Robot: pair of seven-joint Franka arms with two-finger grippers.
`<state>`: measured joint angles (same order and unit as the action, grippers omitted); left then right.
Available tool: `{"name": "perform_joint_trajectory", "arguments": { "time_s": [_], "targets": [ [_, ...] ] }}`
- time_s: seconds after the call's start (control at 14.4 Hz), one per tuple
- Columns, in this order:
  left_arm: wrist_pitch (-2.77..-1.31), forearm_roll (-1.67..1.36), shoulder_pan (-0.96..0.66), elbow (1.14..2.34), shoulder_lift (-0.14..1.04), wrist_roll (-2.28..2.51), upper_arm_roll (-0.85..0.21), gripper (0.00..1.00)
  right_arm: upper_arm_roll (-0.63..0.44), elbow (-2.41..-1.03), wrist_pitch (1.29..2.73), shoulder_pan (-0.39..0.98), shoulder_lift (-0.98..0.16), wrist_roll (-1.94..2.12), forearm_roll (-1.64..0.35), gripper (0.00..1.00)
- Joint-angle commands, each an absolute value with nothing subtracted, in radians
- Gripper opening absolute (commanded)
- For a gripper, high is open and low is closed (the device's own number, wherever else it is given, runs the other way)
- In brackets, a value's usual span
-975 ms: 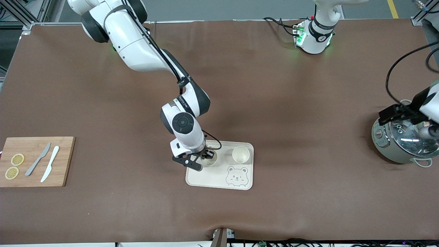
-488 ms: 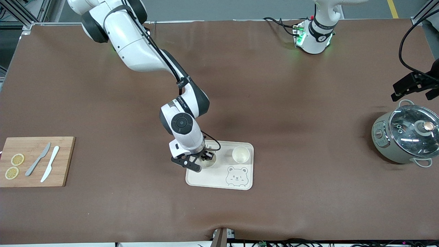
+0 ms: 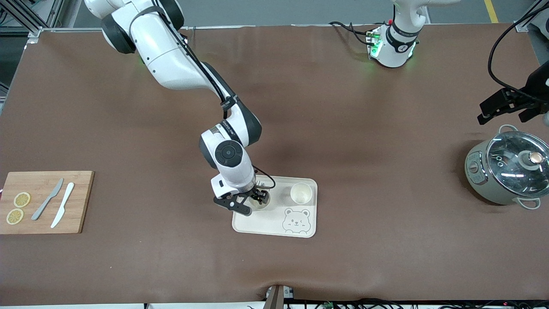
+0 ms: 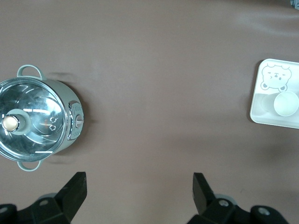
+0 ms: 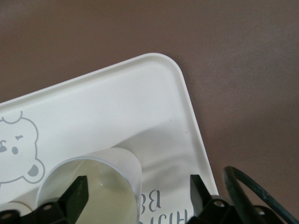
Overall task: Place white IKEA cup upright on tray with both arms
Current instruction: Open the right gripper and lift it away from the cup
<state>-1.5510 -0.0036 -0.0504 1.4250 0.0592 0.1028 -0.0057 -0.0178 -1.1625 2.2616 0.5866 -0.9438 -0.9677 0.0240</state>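
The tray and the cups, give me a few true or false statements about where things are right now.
1. Two cups stand on the tray. True: one cup stands free, the other cup sits under the right hand.
2. The right hand is clamped shut on its cup. False: its fingers are spread apart around it.
3. The left hand hangs over bare table near the pot. True.
4. The pot has no lid. False: a glass lid covers it.
5. The knives lie on the tray. False: they lie on the cutting board.
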Motion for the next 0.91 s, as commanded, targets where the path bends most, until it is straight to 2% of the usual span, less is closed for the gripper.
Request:
{"name": "perform_joint_trajectory", "arguments": {
  "time_s": [0.0,0.28,0.84],
  "targets": [
    [-1.546,-0.025,-0.037,1.440,0.049,0.091,-0.014,1.00,-0.014,-1.147,2.226,0.575,-0.901,-0.979,0.043,1.00],
    [-1.439,-0.012,-0.037,1.445,0.058,0.017,-0.032,1.00,-0.014,-1.144,2.079,0.577,-0.833,-0.963,0.045,1.00],
    [-1.430,0.052,-0.035,1.457,0.058,-0.026,-0.058,1.00,-0.006,-1.154,1.697,0.528,-0.563,-0.904,0.023,1.00]
  ]
}}
